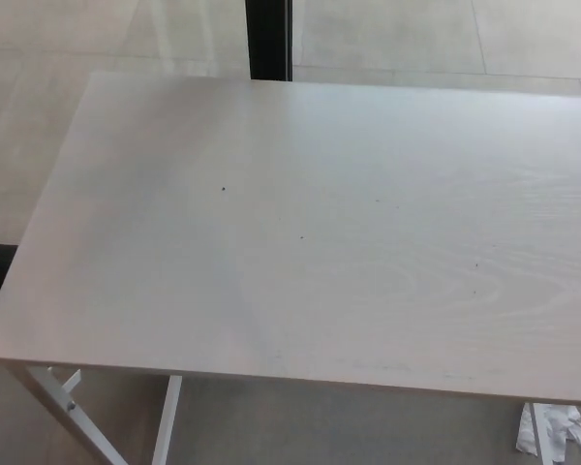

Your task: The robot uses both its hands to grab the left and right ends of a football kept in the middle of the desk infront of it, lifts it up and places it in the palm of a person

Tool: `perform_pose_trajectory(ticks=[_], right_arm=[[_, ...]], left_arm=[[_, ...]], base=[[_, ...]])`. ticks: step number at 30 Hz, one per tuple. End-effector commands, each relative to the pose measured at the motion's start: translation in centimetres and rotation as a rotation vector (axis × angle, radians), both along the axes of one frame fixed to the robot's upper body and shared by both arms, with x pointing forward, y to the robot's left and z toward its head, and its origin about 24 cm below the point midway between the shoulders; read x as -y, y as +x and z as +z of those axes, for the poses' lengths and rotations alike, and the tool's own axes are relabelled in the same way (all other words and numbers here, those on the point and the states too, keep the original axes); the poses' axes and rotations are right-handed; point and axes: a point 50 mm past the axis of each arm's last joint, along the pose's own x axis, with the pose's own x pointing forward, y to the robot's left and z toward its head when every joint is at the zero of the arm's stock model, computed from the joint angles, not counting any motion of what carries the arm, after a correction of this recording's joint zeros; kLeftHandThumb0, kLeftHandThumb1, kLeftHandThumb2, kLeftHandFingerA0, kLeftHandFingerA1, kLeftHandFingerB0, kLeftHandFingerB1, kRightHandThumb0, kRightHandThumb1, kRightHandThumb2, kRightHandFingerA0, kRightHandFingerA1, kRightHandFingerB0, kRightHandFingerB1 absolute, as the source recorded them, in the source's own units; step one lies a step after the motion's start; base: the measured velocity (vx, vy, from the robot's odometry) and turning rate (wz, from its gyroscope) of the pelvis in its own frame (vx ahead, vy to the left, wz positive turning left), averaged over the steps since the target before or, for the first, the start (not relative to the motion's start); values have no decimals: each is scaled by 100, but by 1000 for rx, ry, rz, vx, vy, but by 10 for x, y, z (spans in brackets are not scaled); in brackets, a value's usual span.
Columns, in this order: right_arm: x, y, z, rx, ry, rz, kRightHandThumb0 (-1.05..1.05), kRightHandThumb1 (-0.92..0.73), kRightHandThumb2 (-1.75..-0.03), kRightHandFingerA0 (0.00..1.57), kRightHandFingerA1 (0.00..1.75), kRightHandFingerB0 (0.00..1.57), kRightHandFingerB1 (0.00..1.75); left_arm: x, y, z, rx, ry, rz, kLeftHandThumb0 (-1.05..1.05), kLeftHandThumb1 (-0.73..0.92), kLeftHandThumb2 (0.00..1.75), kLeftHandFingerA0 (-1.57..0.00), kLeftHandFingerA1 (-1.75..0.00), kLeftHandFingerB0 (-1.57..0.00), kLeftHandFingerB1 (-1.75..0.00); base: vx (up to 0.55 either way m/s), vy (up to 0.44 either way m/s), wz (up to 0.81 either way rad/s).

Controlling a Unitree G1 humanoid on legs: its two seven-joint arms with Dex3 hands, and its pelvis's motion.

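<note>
Head view looks down on a pale wood-grain desk (300, 232) that fills most of the picture. Neither of the robot's hands shows anywhere in it, so how their fingers stand I cannot tell. No football shows on the desk or around it either; where it lies cannot be told from this picture.

On the desk's top there are only a few tiny dark specks, one left of the middle and a few more toward the right, where the curved grain is plainest. The near edge of the desk runs across the lower part of the picture, dropping slightly toward the right; the left edge slants away up toward the far left corner, and the far edge lies near the top. On the right the desk runs out of the picture.

Under the near left corner stand the desk's white metal legs (73, 407). Below the near right corner a crumpled white scrap (554, 431) lies on the grey floor. Beyond the far edge a dark upright post (269, 39) rises between pale floor tiles (387, 34).
</note>
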Motion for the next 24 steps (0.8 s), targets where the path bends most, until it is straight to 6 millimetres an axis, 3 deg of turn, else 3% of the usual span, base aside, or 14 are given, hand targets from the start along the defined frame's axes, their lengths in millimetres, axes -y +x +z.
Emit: perform_pose_trajectory(ticks=[1, 2, 4, 7, 8, 10, 11, 12, 15, 16, 18, 19, 22, 24], right_arm=[[9, -7, 8, 43, -31, 44, -45, -72, -60, 41, 121, 33, 69], [7, -7, 7, -2, -43, 108, -46, -73, -61, 26, 82, 15, 37], [6, -7, 5, -29, -44, 178, -53, -57, -85, 27, 69, 5, 39], [3, -6, 1, -38, -26, 212, -56, -58, -86, 36, 73, 5, 37], [3, -5, -1, -37, 1, 254, -51, -70, -64, 48, 113, 9, 24], [3, -4, -3, -47, 10, 283, -51, -68, -62, 41, 96, 9, 23], [3, -4, -2, -65, 11, 309, -58, -56, -85, 36, 78, 5, 29], [6, -6, -3, -74, 9, 323, -54, -69, -62, 27, 84, 7, 24], [7, -9, 1, -119, -6, 371, -56, -69, -63, 12, 69, 9, 23], [8, -13, 2, -160, -12, 401, -64, -54, -86, 12, 61, 4, 31], [8, -15, 0, -201, -12, 446, -62, -70, -62, 23, 70, 11, 26], [8, -16, 0, -201, -8, 450, -67, -55, -87, 31, 67, 6, 39], [8, -16, -1, -199, 6, 486, -63, -54, -86, 27, 63, 7, 40], [10, -18, -2, -227, -15, 504, -57, -63, -59, 65, 79, 20, 31]], left_arm=[[-5, -2, -2, 21, -64, 97, -78, 85, 66, -32, -74, -18, -54], [-3, 0, -2, 44, -78, 70, -81, 86, 66, -33, -73, -17, -54], [0, 2, 0, 76, -93, 52, -84, 67, 93, -36, -70, -16, -57], [0, 2, 6, 89, -93, 35, -84, 67, 93, -37, -71, -14, -57], [1, 4, 6, 64, -88, -3, -85, 82, 65, -47, -72, -17, -52], [3, 4, 9, 60, -96, -21, -85, 63, 94, -44, -71, -18, -56], [3, 5, 8, 47, -103, -41, -83, 63, 93, -44, -70, -19, -56], [4, 5, 7, 37, -108, -45, -81, 79, 63, -48, -71, -23, -51], [6, 5, 6, 38, -111, -46, -78, 79, 63, -47, -71, -27, -51], [6, 6, 3, 38, -115, -44, -76, 78, 63, -44, -69, -28, -49], [3, 8, 5, 33, -91, -57, -80, 71, 63, -59, -69, -32, -51], [4, 9, 7, 34, -85, -62, -81, 71, 62, -64, -71, -34, -54], [5, 13, 9, 50, -70, -53, -77, 65, 60, -70, -71, -33, -57], [7, 14, 11, 60, -82, -58, -70, 64, 59, -67, -69, -34, -54]], base=[[0, 0, 0], [0, 0, 0], [0, 0, 0], [0, 0, 0], [0, 0, 0], [0, 0, 0], [0, 0, 0], [0, 0, 0], [0, 0, 0], [0, 0, 0], [0, 0, 0], [0, 0, 0], [0, 0, 0], [0, 0, 0]])
